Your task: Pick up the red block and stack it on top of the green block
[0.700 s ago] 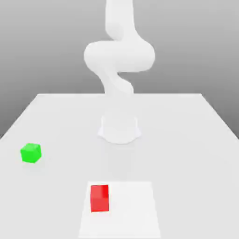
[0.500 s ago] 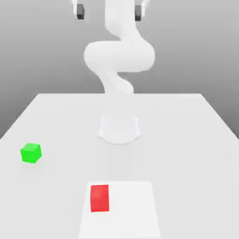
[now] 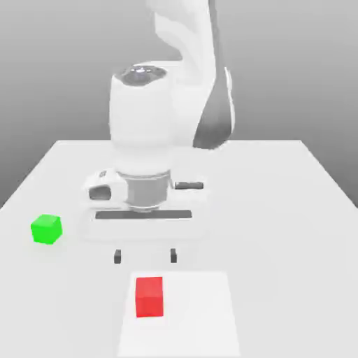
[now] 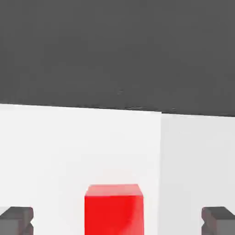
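The robot arm (image 3: 142, 119) has come down a lot. A moment ago, its two fingertips were way up at the top of the exterior view, and now they are low, close to the red block (image 3: 149, 297). The red block and the green block (image 3: 47, 229) have not moved.

The gripper (image 3: 145, 256) is wide apart, with one finger on each side and a big gap in the middle. It is not holding anything. In the exterior view, the two dark fingertips show just higher in the picture than the red block, and they do not touch it. In the hand view, the red block shows in the gap between the two fingers, with room on both sides of it.

The red block sits flat on the white square (image 3: 203, 318), close to the edge of the square that is on the exterior view's left. It is bright red and smooth, like a little toy cube. The white square lies flat on the pale table (image 3: 294, 245).

The green block sits on the table too, off the white square. It is well apart from the red block, over toward the exterior view's left, and it is turned a bit so a corner points out. The red block is not on top of the green block.
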